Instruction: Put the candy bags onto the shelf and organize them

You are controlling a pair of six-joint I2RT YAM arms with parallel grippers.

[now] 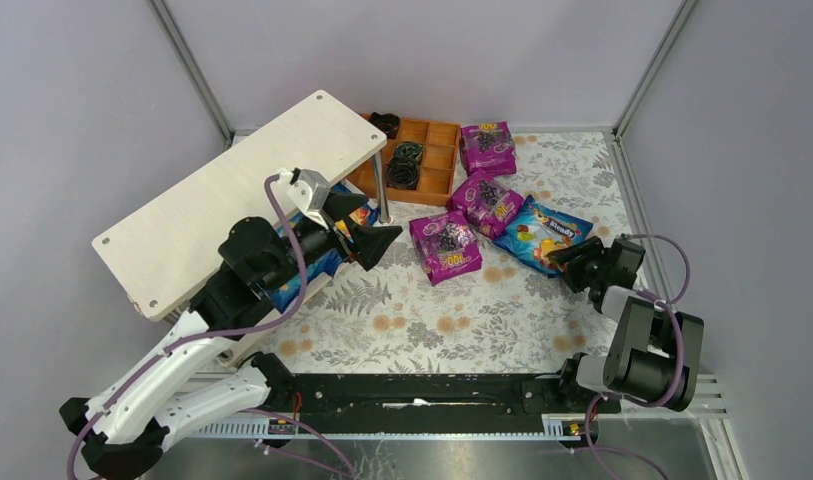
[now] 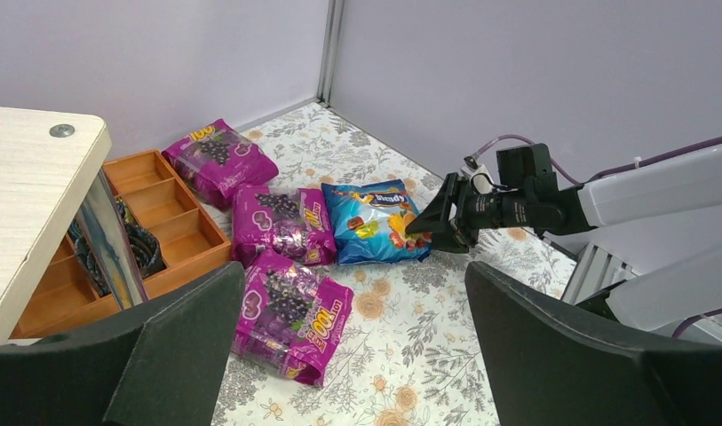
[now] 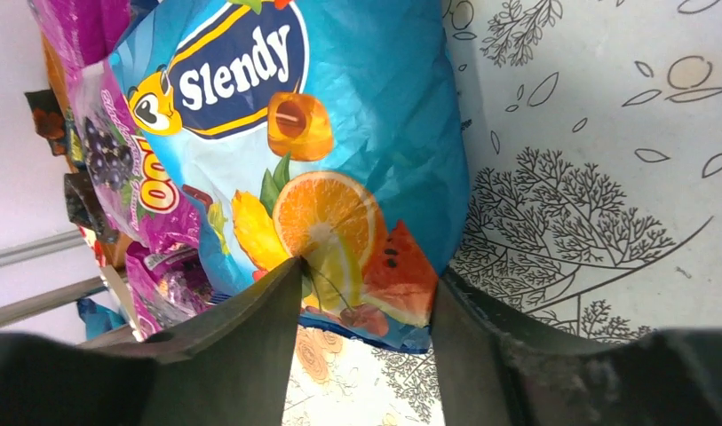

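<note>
The glossy blue pillow packet printed with fruit candies (image 3: 339, 133) lay flat on the floral tablecloth (image 1: 432, 320), at the right end of the loose packets and well apart from the shelf. The right gripper (image 3: 366, 271) had its two dark fingers on either side of the packet's near edge, with the printed orange and watermelon between them; we could not tell whether they were pinching it or only straddling it. Beside it lay three magenta-purple grape packets with yellow lettering: one touching the blue one (image 1: 487, 200), one nearer the arms (image 1: 444, 247), and one by the back wall (image 1: 487, 148). None of these four was on the large two-tier rack of pale wooden boards (image 1: 232, 195). Its top board was bare, while on the lower board we saw what looked like another blue packet (image 1: 310, 268), mostly hidden by the left arm. The left gripper (image 2: 353, 271) hung high up by the top board with its jaws spread wide and nothing in them. Behind the rack sat the small orange-brown wooden compartment tray (image 1: 437, 135) of black coiled rings (image 1: 407, 165). We judged the task early, with most packets to shelve.
</note>
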